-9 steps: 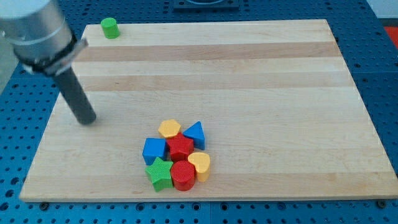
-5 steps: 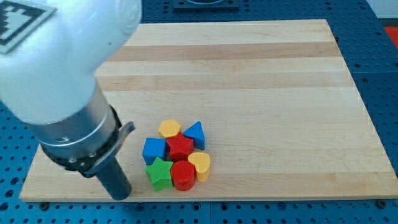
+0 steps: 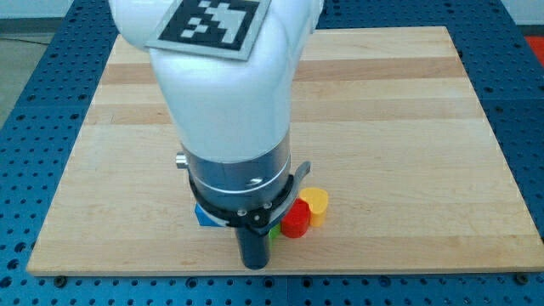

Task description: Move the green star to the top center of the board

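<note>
Bottom centre of the camera view: my tip [image 3: 253,264] rests on the wooden board [image 3: 425,127] close to its bottom edge, just below and left of a small cluster of blocks.
Tool state: the arm ends in a plain rod with no claw, so nothing is grasped or released; it can only push.
Green star: only a thin green sliver [image 3: 273,230] shows, just right of the rod and touching the red cylinder [image 3: 296,222]; judged to be the star, though its shape cannot be made out.
Neighbouring blocks: a yellow block [image 3: 316,204], shape unclear, sits against the red cylinder on its upper right; a blue block [image 3: 202,217] peeks out at the left of the arm's collar.
Progress: the green piece lies near the bottom edge, well apart from the top centre, so the move appears barely begun; nearly the whole upward push is left.
Hidden: the white arm body covers the board's middle and most of the cluster; other blocks may lie behind it.
</note>
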